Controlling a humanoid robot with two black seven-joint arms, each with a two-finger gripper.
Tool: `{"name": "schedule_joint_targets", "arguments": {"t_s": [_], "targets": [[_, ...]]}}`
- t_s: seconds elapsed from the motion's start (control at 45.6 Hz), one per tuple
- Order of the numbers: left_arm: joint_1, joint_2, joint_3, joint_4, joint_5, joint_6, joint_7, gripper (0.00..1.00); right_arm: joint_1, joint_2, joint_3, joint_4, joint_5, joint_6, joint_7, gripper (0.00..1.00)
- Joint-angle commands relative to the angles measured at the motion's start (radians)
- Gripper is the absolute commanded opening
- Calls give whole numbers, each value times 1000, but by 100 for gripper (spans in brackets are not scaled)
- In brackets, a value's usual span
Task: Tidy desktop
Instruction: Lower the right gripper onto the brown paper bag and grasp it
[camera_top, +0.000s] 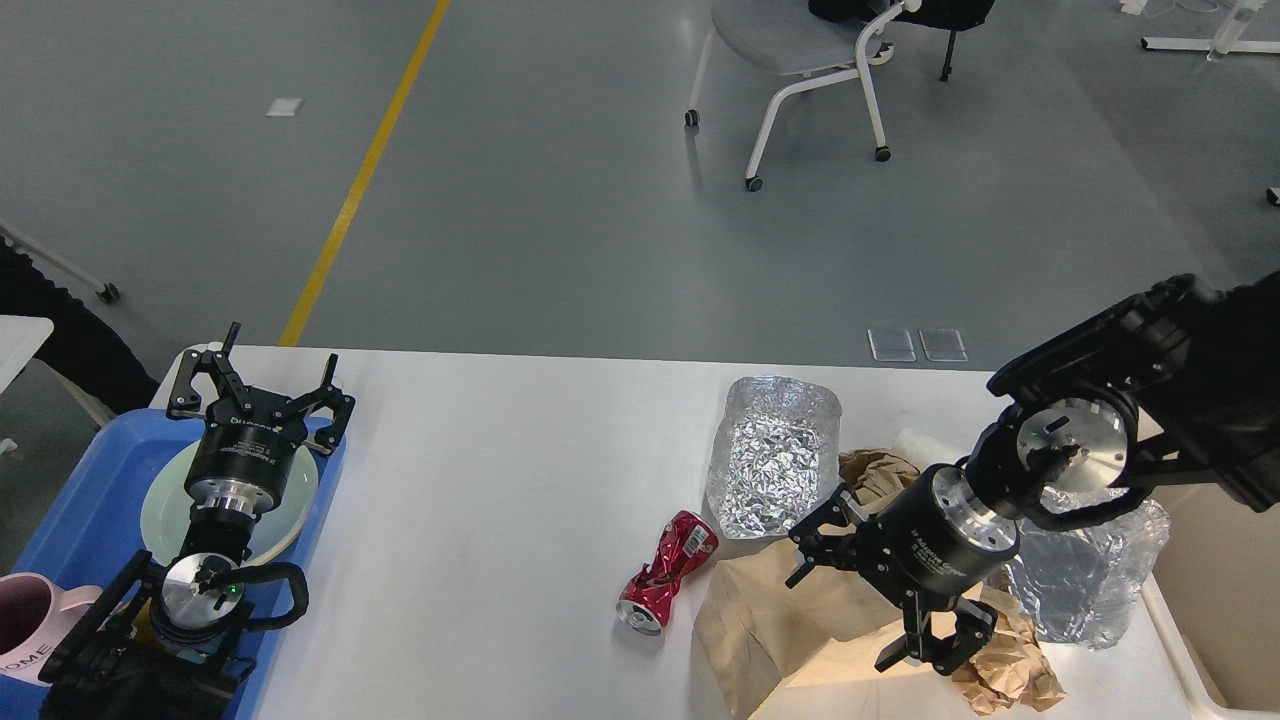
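Your right claw (868, 604) hung wide open over the bag (800, 625); closing there would have met only air.

We are holding our left gripper (262, 385) at the far end of our left arm, pointing away from us, its 2 fingers spread wide apart. Our right arm is reaching in from the right, wrist angled down and leftward, and our right gripper (868, 595) is gaping, 2 fingers well apart.
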Motion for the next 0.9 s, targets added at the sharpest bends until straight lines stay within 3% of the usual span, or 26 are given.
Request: {"name": "schedule_joint_targets", "arguments": {"t_s": [0.0,0.241,0.438,0.592,0.876], "targets": [[0,-2,0,0,0,0,0,96,-79,-6,55,-7,45,-109,2,99],[0,0,0,0,0,0,0,96,-205,14,130,-69,101,-267,0,100],[0,0,0,0,0,0,0,96,-371,125,149,-204,101,-388,0,98],[0,-1,0,0,0,0,0,96,-454,166,169,-261,102,-483,0,90],[0,-1,0,0,0,0,0,96,-537,203,195,-362,102,-542,-6,86]]}}
